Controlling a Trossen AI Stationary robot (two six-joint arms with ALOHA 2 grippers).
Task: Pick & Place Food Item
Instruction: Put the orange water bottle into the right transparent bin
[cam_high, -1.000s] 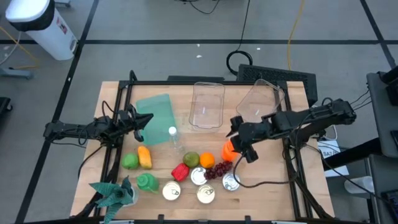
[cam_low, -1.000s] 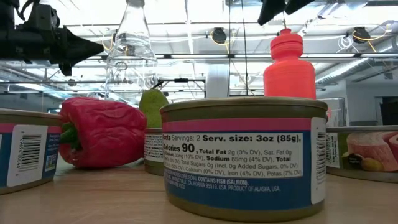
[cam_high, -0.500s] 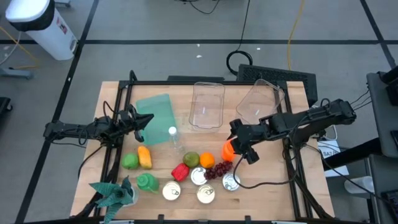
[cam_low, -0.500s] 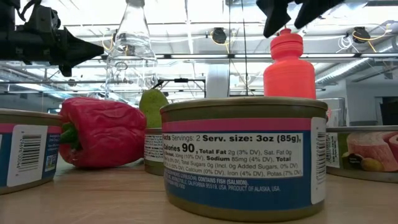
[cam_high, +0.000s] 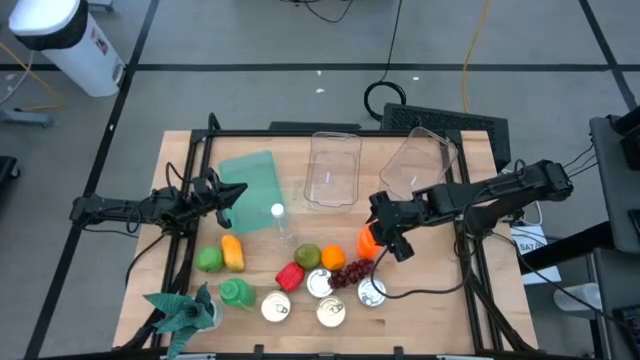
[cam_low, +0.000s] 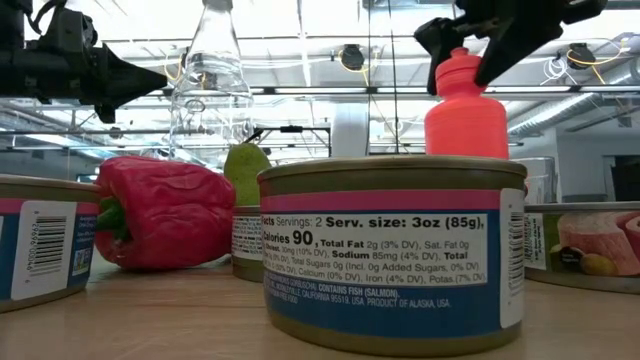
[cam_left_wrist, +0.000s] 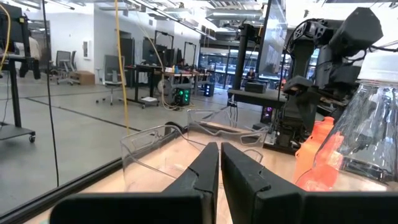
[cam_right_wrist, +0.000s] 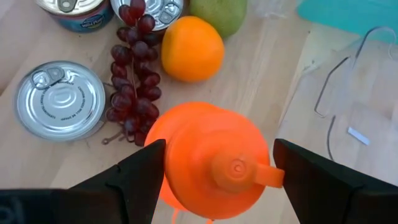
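Note:
An orange squeeze bottle (cam_high: 366, 243) (cam_low: 465, 108) (cam_right_wrist: 211, 163) stands upright on its base on the wooden table, right of centre. My right gripper (cam_high: 384, 240) (cam_low: 462, 48) (cam_right_wrist: 217, 167) hangs open above it, slanting down. One finger stands on each side of the bottle's cap (cam_low: 461, 68) without touching it. Near the table's left edge my left gripper (cam_high: 240, 192) (cam_left_wrist: 219, 157) is shut on nothing, well above the table. Beside the bottle lie an orange (cam_right_wrist: 192, 48), purple grapes (cam_right_wrist: 132, 74) and a pear (cam_high: 307, 256).
Two clear containers (cam_high: 333, 168) (cam_high: 418, 162) sit at the far side, a teal board (cam_high: 248, 180) to their left. A clear bottle (cam_high: 280, 225), a red pepper (cam_high: 290, 276), several cans (cam_high: 330, 312) and green and yellow produce (cam_high: 220, 256) crowd the near half.
My right gripper has come down toward the orange bottle, still open. Its fingers, which were above the cap, now stand on either side of it. The bottle has not moved.

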